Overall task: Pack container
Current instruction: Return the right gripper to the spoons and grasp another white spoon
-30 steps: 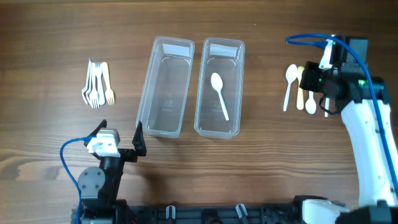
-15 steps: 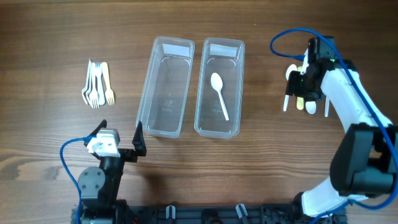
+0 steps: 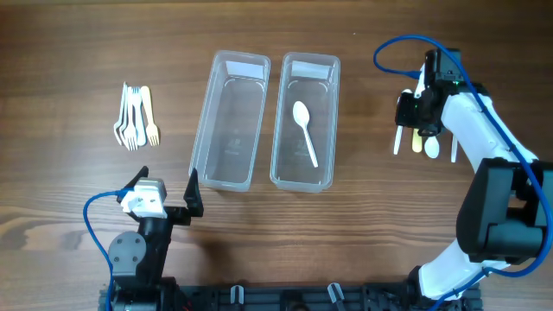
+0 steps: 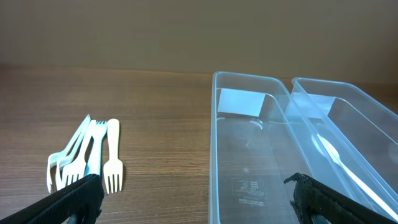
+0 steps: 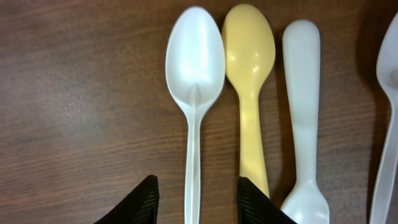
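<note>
Since a second earlier, the right gripper (image 5: 196,202) had swung in and dropped over the loose spoons. Its jaws stood partly open astride the white spoon's (image 5: 193,74) handle, gripping nothing, and a yellow spoon (image 5: 249,56) lay just outside one finger. The left gripper (image 4: 193,183) gaped wide and empty. Just ahead of it sat the near container (image 4: 249,81) and, beside that, the far container (image 4: 323,84) with the packed spoon (image 3: 304,130) inside.
</note>
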Tool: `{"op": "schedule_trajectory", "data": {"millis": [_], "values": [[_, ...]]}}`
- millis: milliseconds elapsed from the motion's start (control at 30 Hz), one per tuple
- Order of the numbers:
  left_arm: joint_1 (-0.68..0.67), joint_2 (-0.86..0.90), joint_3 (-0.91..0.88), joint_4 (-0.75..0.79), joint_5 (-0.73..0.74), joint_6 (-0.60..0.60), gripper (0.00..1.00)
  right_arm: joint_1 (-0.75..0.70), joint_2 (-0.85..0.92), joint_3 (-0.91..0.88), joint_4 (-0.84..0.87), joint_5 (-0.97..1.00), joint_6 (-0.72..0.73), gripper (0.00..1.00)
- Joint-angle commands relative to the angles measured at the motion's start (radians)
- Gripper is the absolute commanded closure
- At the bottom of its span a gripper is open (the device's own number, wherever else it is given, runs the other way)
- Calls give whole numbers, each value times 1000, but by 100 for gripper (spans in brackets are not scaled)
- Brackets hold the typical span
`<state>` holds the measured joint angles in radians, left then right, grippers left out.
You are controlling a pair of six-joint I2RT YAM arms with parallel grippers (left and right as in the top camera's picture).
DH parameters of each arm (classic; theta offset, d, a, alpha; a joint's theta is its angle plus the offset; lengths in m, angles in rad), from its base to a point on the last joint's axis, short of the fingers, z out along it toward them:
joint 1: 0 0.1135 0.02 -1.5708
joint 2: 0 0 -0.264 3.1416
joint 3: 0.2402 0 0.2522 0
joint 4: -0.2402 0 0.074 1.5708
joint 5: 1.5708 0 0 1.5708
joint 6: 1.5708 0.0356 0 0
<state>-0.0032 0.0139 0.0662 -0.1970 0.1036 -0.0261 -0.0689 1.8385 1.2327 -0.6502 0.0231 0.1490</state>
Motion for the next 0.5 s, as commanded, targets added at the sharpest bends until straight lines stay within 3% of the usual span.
{"op": "schedule_trajectory", "data": {"millis": [0,467], "values": [[6,-7,-6,3,12,20,0,-1,21,2,21,-24,7,61],[6,-7,-6,3,12,20,0,-1,21,-146,189,-24,-44,59]]}}
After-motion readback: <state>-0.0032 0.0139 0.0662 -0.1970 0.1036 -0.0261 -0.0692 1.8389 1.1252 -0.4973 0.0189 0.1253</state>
